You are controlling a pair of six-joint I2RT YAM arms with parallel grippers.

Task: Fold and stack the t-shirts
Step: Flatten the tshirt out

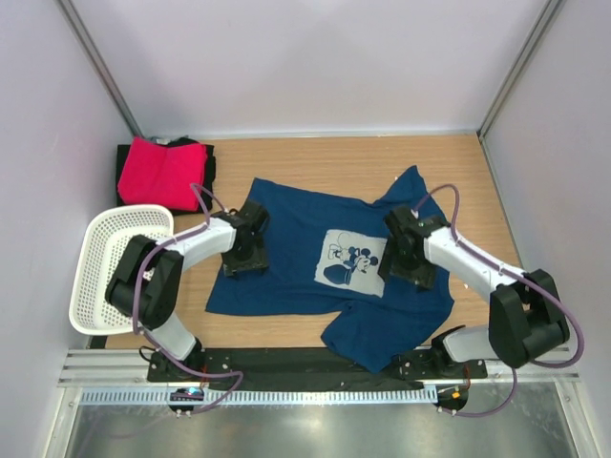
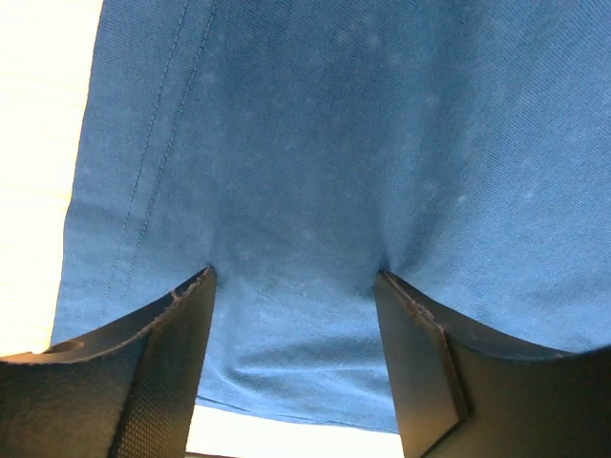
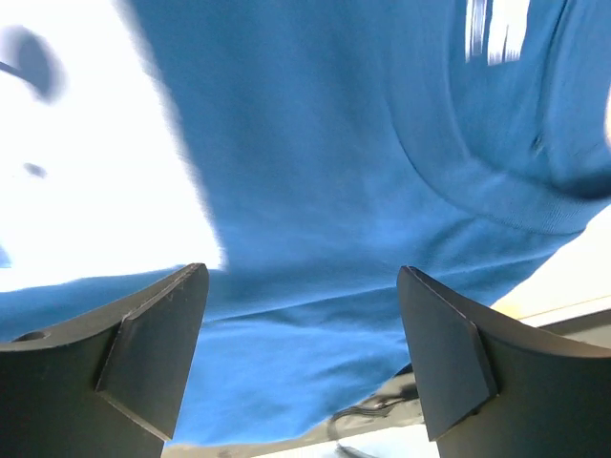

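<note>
Tabletop (image 1: 334, 157): left hand (image 2: 296, 279), right hand (image 3: 303, 275) splayed over t-shirt (image 1: 296, 243)

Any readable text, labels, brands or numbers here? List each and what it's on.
None readable.
Chest print on the blue t-shirt: cartoon figure on white, no legible letters.
White marks at the top of the right wrist view: blurred, unreadable.
Pink t-shirt, basket: no markings visible.
</note>
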